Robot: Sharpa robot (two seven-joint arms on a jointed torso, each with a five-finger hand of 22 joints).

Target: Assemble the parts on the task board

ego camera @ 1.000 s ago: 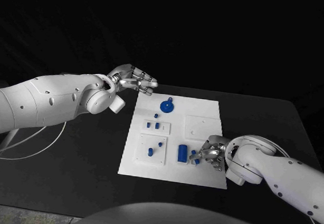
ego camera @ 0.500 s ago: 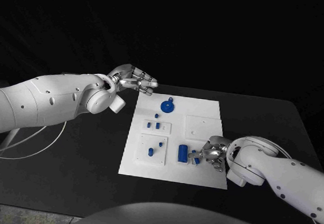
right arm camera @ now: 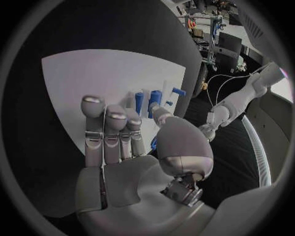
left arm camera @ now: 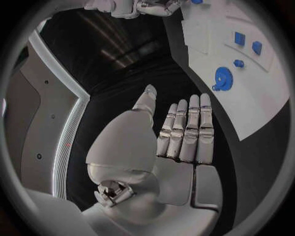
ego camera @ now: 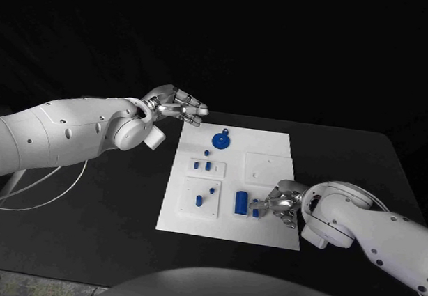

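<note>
The white task board [ego camera: 275, 143] lies mid-table. On it are a round blue disc [ego camera: 219, 141], two small blue pieces [ego camera: 205, 165] in a raised tile, a blue cylinder [ego camera: 241, 202] and a small blue part [ego camera: 256, 211]. My right hand [ego camera: 280, 201] lies low over the board's near right area, fingers closed together, their tips by that small part; whether they touch it I cannot tell. The right wrist view shows the right hand [right arm camera: 123, 147] and upright blue parts [right arm camera: 154, 101] past its fingertips. My left hand [ego camera: 178, 105] hovers off the board's far left corner, empty, fingers [left arm camera: 187, 128] apart.
The black table [ego camera: 98, 208] surrounds the board, with bare room to the left and front. A second raised tile [ego camera: 202, 196] with blue pieces is near the board's front left. The left wrist view shows the disc [left arm camera: 222, 78] and the board [left arm camera: 258, 103].
The right hand has hardly moved, but the small blue part at its fingertips has shifted. The left arm has stayed still.
</note>
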